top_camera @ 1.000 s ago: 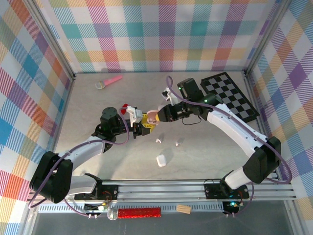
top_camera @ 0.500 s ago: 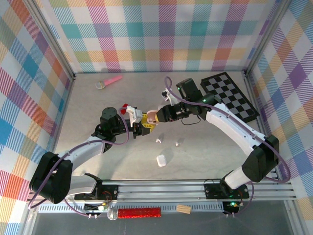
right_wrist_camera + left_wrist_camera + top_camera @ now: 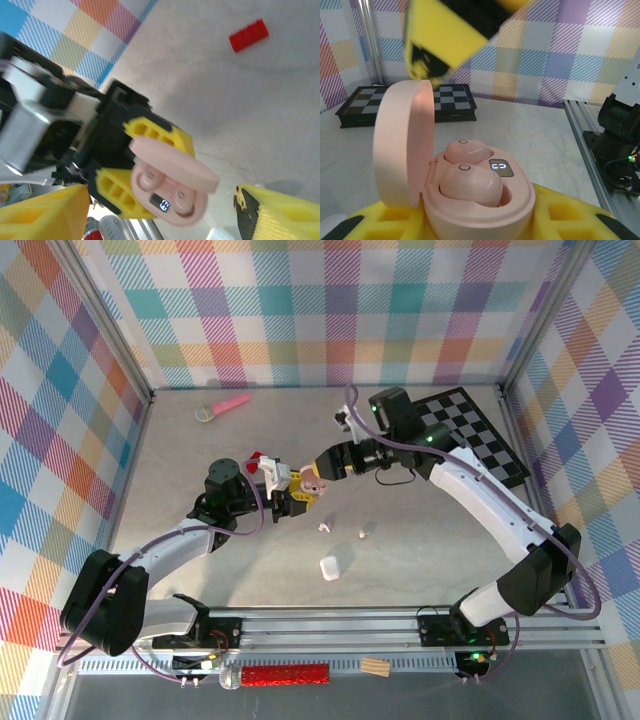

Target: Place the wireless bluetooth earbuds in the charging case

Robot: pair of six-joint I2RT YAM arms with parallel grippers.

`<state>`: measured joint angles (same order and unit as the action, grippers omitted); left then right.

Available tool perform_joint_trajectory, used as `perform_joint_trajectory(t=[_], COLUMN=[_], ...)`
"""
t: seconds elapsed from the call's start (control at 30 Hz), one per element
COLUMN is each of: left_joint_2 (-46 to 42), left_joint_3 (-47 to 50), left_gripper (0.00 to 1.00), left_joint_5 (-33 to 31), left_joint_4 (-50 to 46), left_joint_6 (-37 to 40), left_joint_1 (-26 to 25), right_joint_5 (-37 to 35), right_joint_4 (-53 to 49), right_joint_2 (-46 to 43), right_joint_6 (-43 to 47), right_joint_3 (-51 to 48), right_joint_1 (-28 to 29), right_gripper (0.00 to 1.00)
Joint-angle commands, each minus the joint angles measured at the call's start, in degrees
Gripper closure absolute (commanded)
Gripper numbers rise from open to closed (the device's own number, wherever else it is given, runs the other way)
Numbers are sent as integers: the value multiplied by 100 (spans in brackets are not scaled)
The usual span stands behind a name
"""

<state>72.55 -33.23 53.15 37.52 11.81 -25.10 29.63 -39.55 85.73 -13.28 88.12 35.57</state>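
Status: left gripper [image 3: 298, 497] clamped on pink case [image 3: 485, 212], lid [image 3: 402, 145] open; we see two pink earbuds [image 3: 470, 182] seated inside; right gripper [image 3: 324, 467] spread wide, empty, just beside case.

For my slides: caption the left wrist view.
Left claw holds the open pink charging case, both pink earbuds seated, display lit.

Robot test cell: plaid-cloth walls [image 3: 330, 310], aluminium rail [image 3: 400, 625], marble-look table [image 3: 420, 550].

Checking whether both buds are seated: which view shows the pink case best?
Left wrist: the open pink case is close and sharp, both earbuds seated inside. Right wrist shows it smaller, tilted; top external, just a pink speck.
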Motion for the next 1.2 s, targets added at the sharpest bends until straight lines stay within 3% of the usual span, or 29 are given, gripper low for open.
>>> perform_joint_trajectory(t=[0.0,0.23,0.63,0.83,1.0,1.17], left_joint_2=[-31,-48,-84,-145,-202,-182], left_joint_3=[-245,-249,-323,-291,-263,-195], left_gripper=[63,63,63,63,63,63], left_joint_5=[176,-48,-145,-541,-722,-800], left_joint_4=[69,67,214,315,341,766], left_joint_6=[40,-38,-205,-294,-286,-480], left_joint_1=[-39,-43,-37,-39,-39,-45], right_joint_5=[447,1185,1361,1359,1192,1679], right_joint_4=[-53,58,-9,59,1015,2132], right_joint_2=[315,357,71,-121,-512,-710], right_joint_6=[254,210,210,164,-1054,-2375], right_joint_3=[516,469,23,-168,-766,-1478], right_joint_1=[-24,-24,-24,-24,-288,-499], right_gripper=[23,24,27,28,29,21])
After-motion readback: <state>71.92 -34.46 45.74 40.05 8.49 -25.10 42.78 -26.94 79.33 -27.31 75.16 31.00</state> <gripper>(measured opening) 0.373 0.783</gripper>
